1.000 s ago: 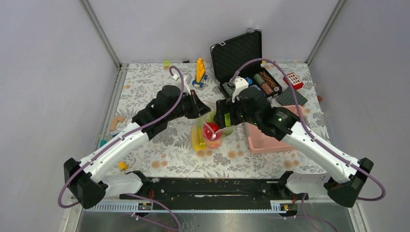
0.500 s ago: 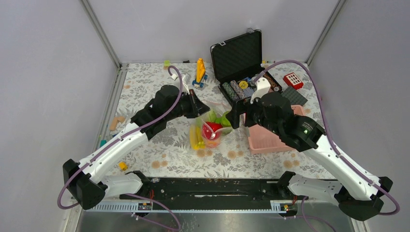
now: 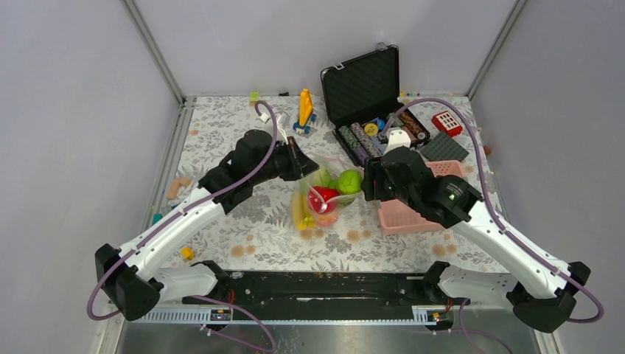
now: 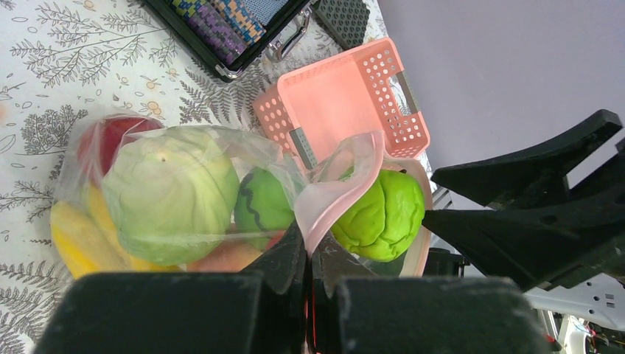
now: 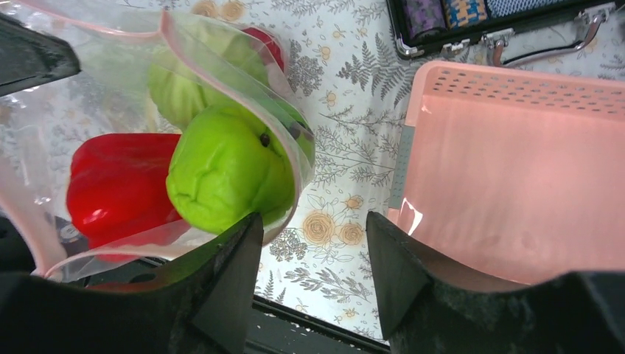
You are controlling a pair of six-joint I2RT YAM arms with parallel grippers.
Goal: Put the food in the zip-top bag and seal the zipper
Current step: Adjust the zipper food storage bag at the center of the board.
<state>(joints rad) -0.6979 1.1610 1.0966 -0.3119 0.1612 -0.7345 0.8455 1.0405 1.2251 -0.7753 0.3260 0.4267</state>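
Zip-top bag (image 3: 324, 195), one, sags open on the floral table (image 5: 346, 147) between the two grippers, its mouth turned toward the right gripper's fingers. One pink perforated basket (image 5: 516, 96) lies just beyond the right gripper's outer finger, and one black case (image 3: 361, 81) with rows of poker chips stands open past both sets of fingertips. Seven pieces of food show inside the bag: one pale-green cabbage (image 4: 169, 192) ahead of the left fingers, one bright-green lumpy piece (image 5: 228, 169) at the mouth just before the right gripper's inner finger, two red pieces (image 5: 118, 184), one dark-striped green piece (image 4: 262, 203), yellow bananas (image 4: 74, 232) and one peach piece (image 4: 228, 257). The left gripper (image 4: 306, 254) has its fingers pressed together, pinching the pink zipper (image 4: 335, 192). The right gripper (image 5: 313, 251) has its fingers spread, only bare table between them, a narrow strip bounded by the bag's edge and the basket's rim.
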